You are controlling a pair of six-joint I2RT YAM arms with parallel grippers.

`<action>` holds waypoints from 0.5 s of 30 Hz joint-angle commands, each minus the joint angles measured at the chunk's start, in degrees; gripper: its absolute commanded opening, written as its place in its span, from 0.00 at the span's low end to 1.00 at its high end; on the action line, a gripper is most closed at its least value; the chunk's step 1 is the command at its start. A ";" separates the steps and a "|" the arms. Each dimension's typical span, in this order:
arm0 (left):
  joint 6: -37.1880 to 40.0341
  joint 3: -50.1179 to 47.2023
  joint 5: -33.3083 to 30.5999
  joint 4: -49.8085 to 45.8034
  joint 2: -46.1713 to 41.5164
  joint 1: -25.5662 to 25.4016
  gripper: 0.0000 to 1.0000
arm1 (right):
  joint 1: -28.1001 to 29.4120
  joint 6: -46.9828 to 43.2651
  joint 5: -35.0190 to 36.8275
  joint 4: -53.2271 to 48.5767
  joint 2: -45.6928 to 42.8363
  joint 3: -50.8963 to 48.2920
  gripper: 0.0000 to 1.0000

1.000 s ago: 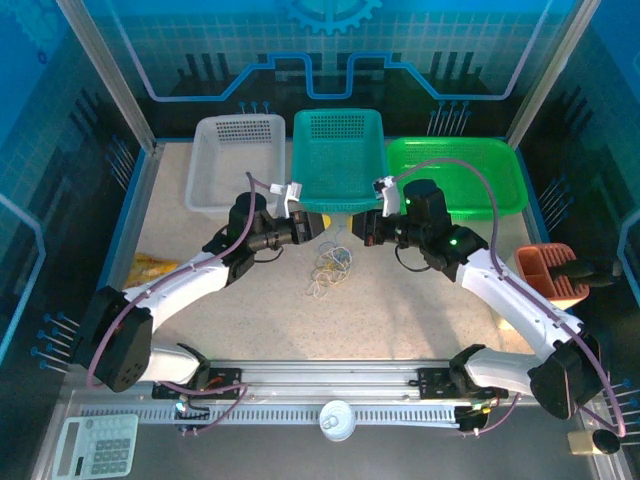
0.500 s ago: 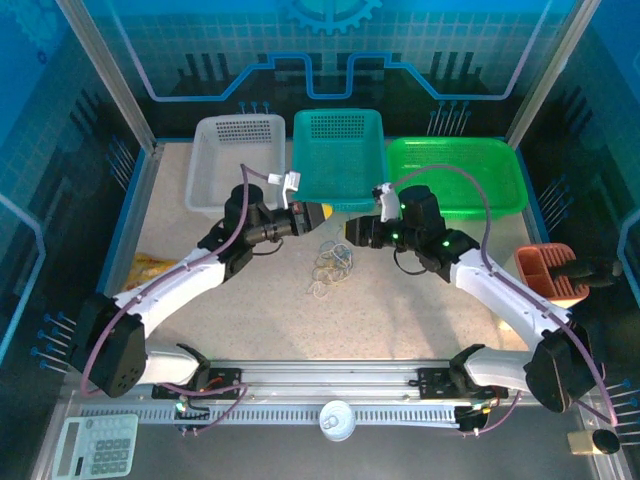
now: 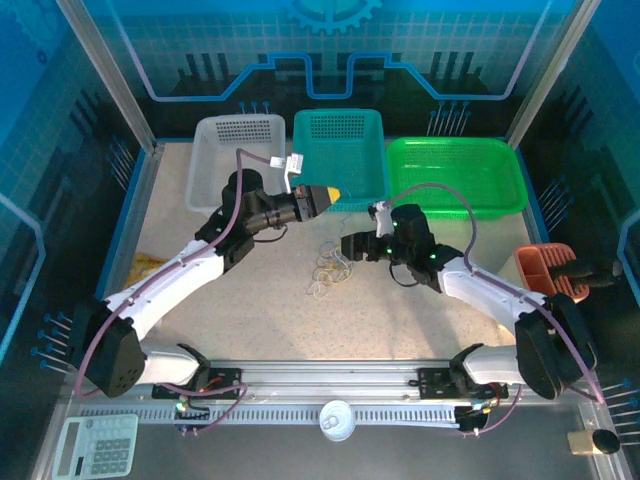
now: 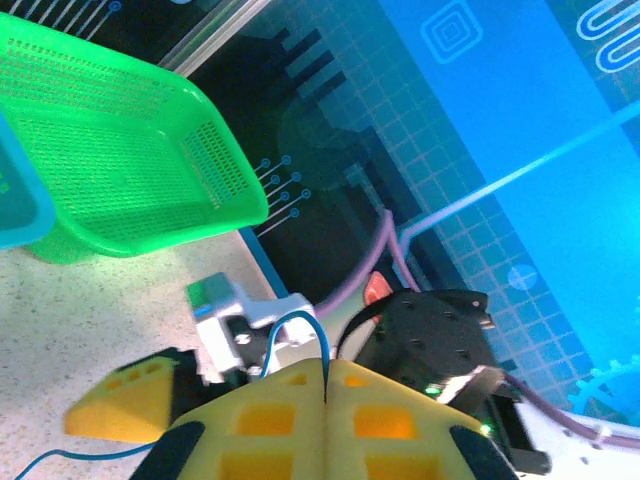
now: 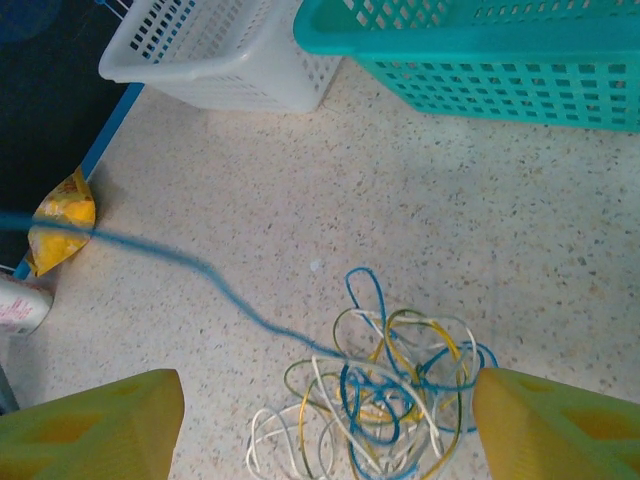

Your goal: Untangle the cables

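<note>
Cables [image 3: 330,268] lie in a loose tangle at 7 o'clock just beside the right gripper [image 3: 347,245], jaws spread wide and empty; left gripper [image 3: 326,195], at 12 o'clock from the heap, clenched on one blue strand [image 5: 200,268] leading out of it.

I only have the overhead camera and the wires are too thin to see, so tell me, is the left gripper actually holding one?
Observer: Yes, the left gripper is shut on a blue cable, seen from its wrist camera.
Operator: And the right one?
Observer: The right gripper is open and empty, with the tangle on the table just ahead.
Operator: Is the blue one free?
Observer: No, it runs back into the tangle, threaded among white and yellow loops.
</note>
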 commanded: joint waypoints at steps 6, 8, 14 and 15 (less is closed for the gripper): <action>-3.35 7.08 0.67 -0.52 -0.88 -1.31 0.00 | 2.09 1.73 2.99 9.29 9.07 -0.04 0.75; -3.98 8.85 0.50 -0.71 -0.96 -1.38 0.00 | 2.46 2.19 3.54 9.93 11.16 0.15 0.73; -3.94 17.05 0.18 -4.89 -0.88 -1.37 0.00 | 3.05 4.32 5.57 13.36 14.96 -1.33 0.68; -3.75 18.40 -0.07 -5.68 -0.99 -1.38 0.00 | 3.08 4.58 5.80 13.68 15.24 -1.67 0.67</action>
